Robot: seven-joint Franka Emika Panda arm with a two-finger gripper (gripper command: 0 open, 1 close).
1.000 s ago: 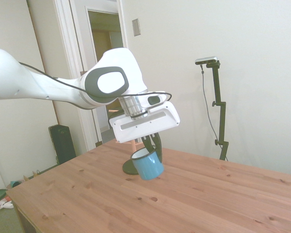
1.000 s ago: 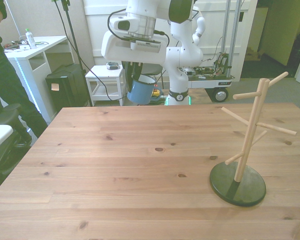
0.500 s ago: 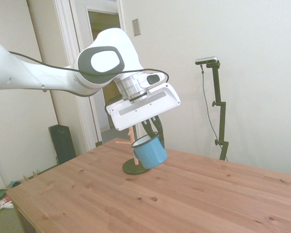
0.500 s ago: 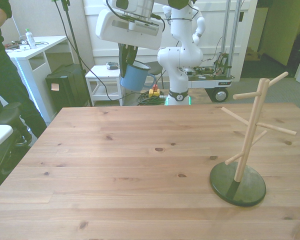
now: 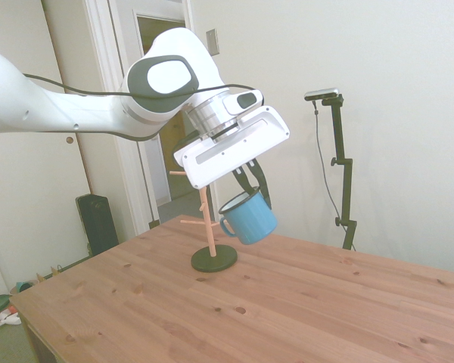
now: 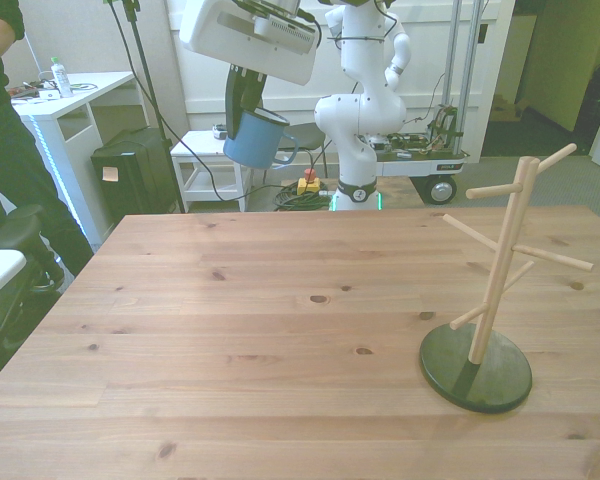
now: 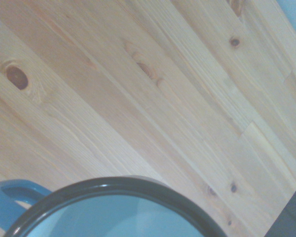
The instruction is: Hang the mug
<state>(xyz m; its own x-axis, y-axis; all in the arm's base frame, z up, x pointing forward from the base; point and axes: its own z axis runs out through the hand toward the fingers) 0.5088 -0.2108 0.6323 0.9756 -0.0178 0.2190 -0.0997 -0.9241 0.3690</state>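
Tool (image 5: 251,184) clenched on tilted blue mug (image 5: 250,218) by its rim, high above wooden table (image 5: 303,302)

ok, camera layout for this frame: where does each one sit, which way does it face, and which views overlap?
Side view: off one side of the wooden table, looking across it; shows the white arm, the hand and the held light-blue enamel mug.
Front view: across the table, facing the robot's base; shows the arm, hand, mug and wooden peg mug tree on a dark round base.
Wrist view: on the wrist, looking down past the mug's dark rim at the tabletop.
Shared: the mug shows in all three; the mug tree in side and front.
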